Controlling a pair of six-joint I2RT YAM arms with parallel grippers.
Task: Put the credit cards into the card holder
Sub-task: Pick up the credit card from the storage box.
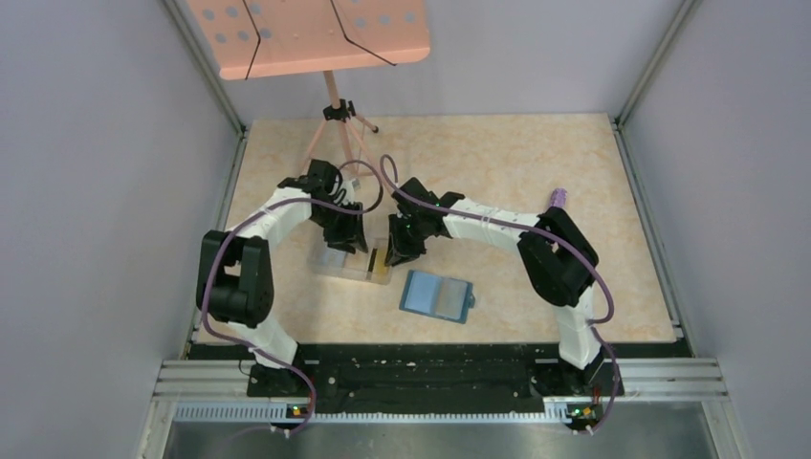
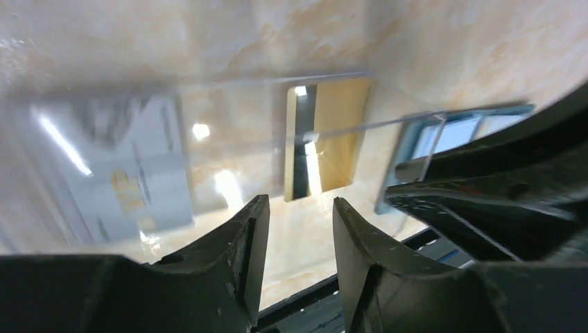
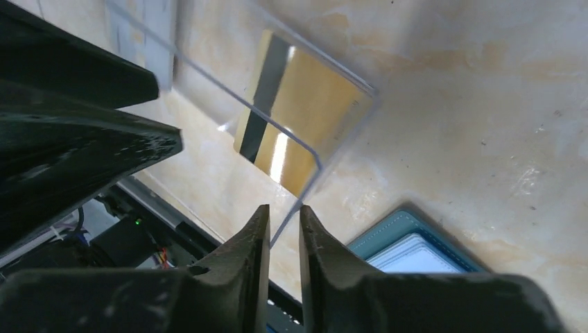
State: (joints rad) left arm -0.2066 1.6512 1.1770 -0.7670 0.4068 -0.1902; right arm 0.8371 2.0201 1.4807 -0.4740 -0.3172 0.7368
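Observation:
A clear plastic box [image 1: 349,263] lies on the table with two credit cards in it: a yellow-gold card with a black stripe [image 1: 380,263] along its left edge and a pale grey-blue card [image 1: 335,258] at its left. The teal card holder [image 1: 436,295] lies open just right of the box, its light blue slots up. My left gripper [image 2: 299,205] hovers over the box, open and empty, with the gold card [image 2: 333,139] and grey-blue card [image 2: 118,159] below. My right gripper [image 3: 284,211] is closed to a narrow gap on the box's clear wall [image 3: 277,139], beside the gold card [image 3: 298,118] and the holder [image 3: 409,243].
A pink music stand [image 1: 311,33] on a tripod stands at the back left. A small purple object [image 1: 555,198] lies by the right arm. Grey walls close in the table on three sides. The two grippers are close together over the box.

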